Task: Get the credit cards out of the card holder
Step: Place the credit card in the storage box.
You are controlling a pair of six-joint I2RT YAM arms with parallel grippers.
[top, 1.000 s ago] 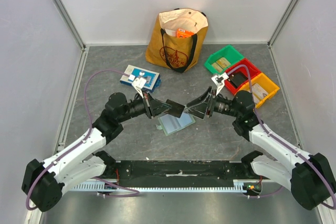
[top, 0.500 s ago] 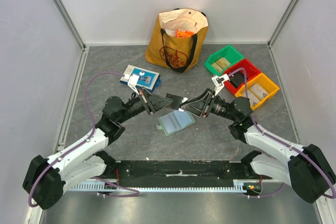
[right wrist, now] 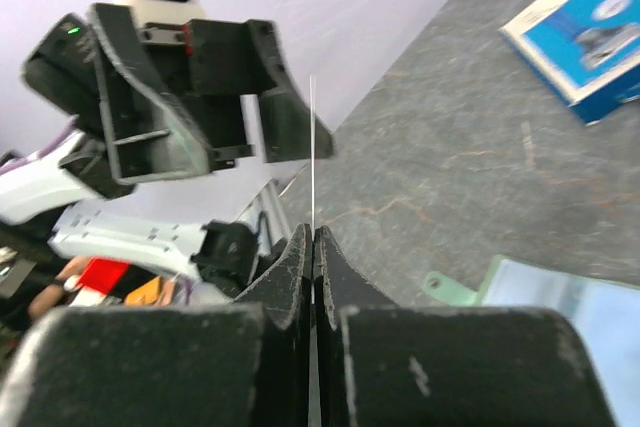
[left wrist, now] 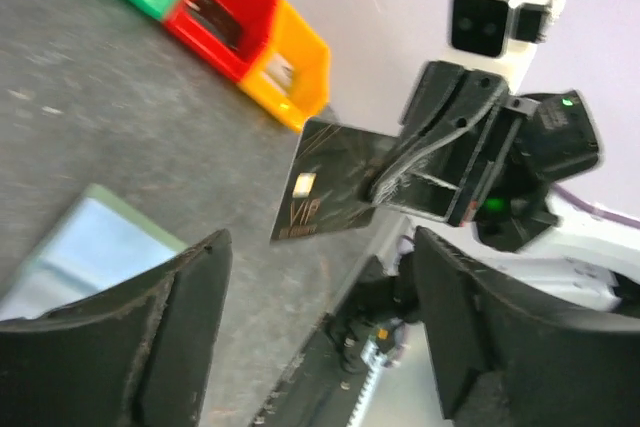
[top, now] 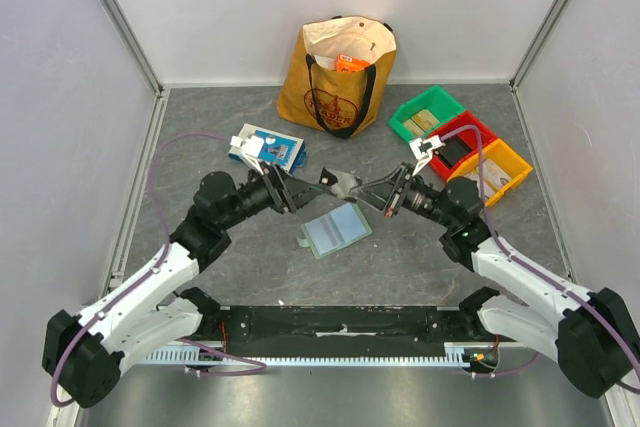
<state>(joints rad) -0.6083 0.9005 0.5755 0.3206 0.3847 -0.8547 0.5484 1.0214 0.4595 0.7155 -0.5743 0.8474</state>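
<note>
A black credit card point(top: 342, 185) hangs in the air between the two arms, over the table's middle. My right gripper point(top: 378, 193) is shut on its right edge; in the right wrist view the card point(right wrist: 312, 147) shows edge-on as a thin line rising from the closed gripper point(right wrist: 314, 237). My left gripper point(top: 303, 193) stands open just left of the card, not touching it. The left wrist view shows the card point(left wrist: 330, 187) beyond my spread gripper point(left wrist: 320, 327). The pale green card holder point(top: 336, 232) lies open on the table below, its bluish pockets up.
A brown tote bag point(top: 338, 77) stands at the back. A blue-and-white flat box point(top: 267, 147) lies behind the left arm. Green point(top: 405, 112), red point(top: 478, 127) and yellow point(top: 515, 162) bins sit at the back right, behind the right arm.
The right gripper has closed on the black card. The left gripper has let go of it, opened and drawn back slightly to the left.
</note>
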